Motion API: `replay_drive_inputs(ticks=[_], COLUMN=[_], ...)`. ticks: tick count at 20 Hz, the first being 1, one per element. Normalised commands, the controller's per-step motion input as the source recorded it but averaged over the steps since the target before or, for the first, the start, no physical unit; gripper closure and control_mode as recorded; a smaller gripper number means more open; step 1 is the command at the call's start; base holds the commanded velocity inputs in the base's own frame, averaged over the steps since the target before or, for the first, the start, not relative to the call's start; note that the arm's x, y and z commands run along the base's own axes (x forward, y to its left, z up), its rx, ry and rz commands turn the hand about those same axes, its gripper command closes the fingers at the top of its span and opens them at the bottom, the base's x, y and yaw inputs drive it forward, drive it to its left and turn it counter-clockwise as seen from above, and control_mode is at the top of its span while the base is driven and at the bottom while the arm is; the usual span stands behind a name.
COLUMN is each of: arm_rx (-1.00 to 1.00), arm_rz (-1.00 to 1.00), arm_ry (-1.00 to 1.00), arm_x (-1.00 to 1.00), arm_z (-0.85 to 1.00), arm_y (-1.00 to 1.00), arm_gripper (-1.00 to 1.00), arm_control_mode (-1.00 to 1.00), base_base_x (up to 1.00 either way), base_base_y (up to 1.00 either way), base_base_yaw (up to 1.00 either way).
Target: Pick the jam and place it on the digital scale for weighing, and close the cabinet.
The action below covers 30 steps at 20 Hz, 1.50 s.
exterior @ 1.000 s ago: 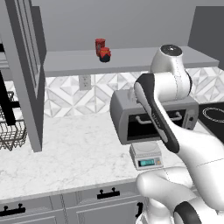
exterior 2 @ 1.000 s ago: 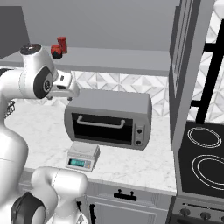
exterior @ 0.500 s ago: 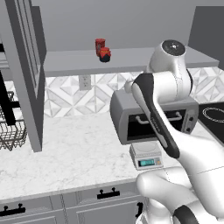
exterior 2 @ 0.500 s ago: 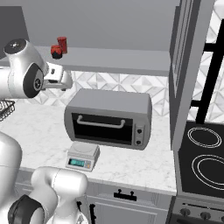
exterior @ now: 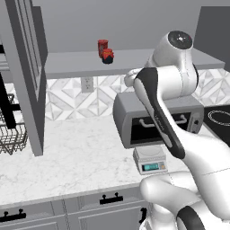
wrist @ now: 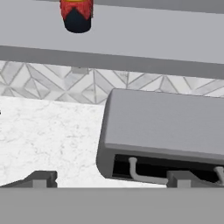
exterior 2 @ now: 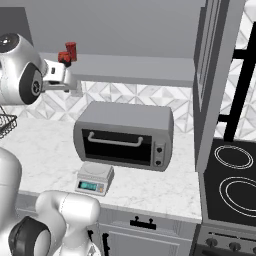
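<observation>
Jam [exterior: 107, 55] is sitting on the grey shelf [exterior: 134, 63] against the wall, just in front of a taller red can [exterior: 103, 45], and in the hand view the jar [wrist: 77, 15] is showing at the top edge. Fingers [wrist: 41, 179] are standing wide apart at the bottom of that view with nothing between them, well apart from the jam. From the right, the gripper [exterior 2: 64, 80] is hanging just below the shelf edge, above the counter [exterior: 72, 152]. Toaster oven [exterior 2: 125, 134] is standing on the counter, and the scale [exterior 2: 95, 178] is lying just in front of it, its platform bare. Cabinet door [exterior: 24, 67] is standing open at the left.
</observation>
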Motion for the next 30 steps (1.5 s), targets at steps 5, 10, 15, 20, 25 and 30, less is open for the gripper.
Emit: replay_drive_inputs(ticks=[5, 10, 15, 20, 25, 30], arm_rx=[0.00, 0.00, 0.00, 0.02, 0.01, 0.00], arm_rz=[0.03, 0.01, 0.01, 0.08, 0.06, 0.00], arm_ry=[0.00, 0.00, -0.03, -0.09, -0.06, -0.02], arm_x=[0.14, 0.29, 0.18, 0.30, 0.43, 0.35], arm_z=[0.20, 0.17, 0.31, 0.06, 0.11, 0.38], arm_y=[0.10, 0.15, 0.18, 0.28, 0.12, 0.00], arm_gripper=[-1.00, -1.00, -1.00, -1.00, -1.00, -1.00], arm_control_mode=[-1.00, -1.00, -1.00, -1.00, -1.00, -1.00], base_base_x=[0.00, 0.00, 0.00, 0.00, 0.00, 0.00], base_base_y=[0.00, 0.00, 0.00, 0.00, 0.00, 0.00], base_base_yaw=[0.00, 0.00, 0.00, 0.00, 0.00, 0.00])
